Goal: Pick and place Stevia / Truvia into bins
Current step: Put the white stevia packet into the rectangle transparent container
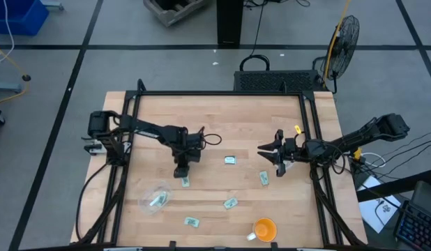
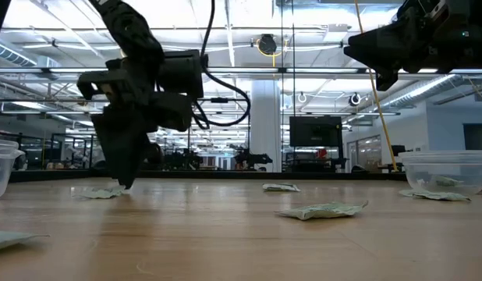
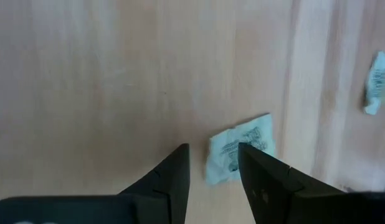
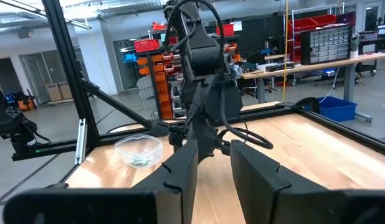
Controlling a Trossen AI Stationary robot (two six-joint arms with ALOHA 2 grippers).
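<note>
The wooden tabletop [image 1: 222,125] is the biggest thing here, and the small stuff is spread over it. Two arms reach in. The left end effector [image 1: 182,172] points down at a slant with its tips low over the wood, fingers parted and holding nothing. The right end effector [image 1: 273,155] waits up in the air, its two fingers apart with nothing between them.

Next comes a clear bin [image 1: 155,197] with a packet inside (an orange cup [image 1: 264,229] sits apart).

Smallest are the sachets — one sachet [image 3: 239,147] lies flat just past the left fingertips. It looks light, thin and bendy, so it may slide or crumple. I think pinching it across its short middle works best — press down first.
</note>
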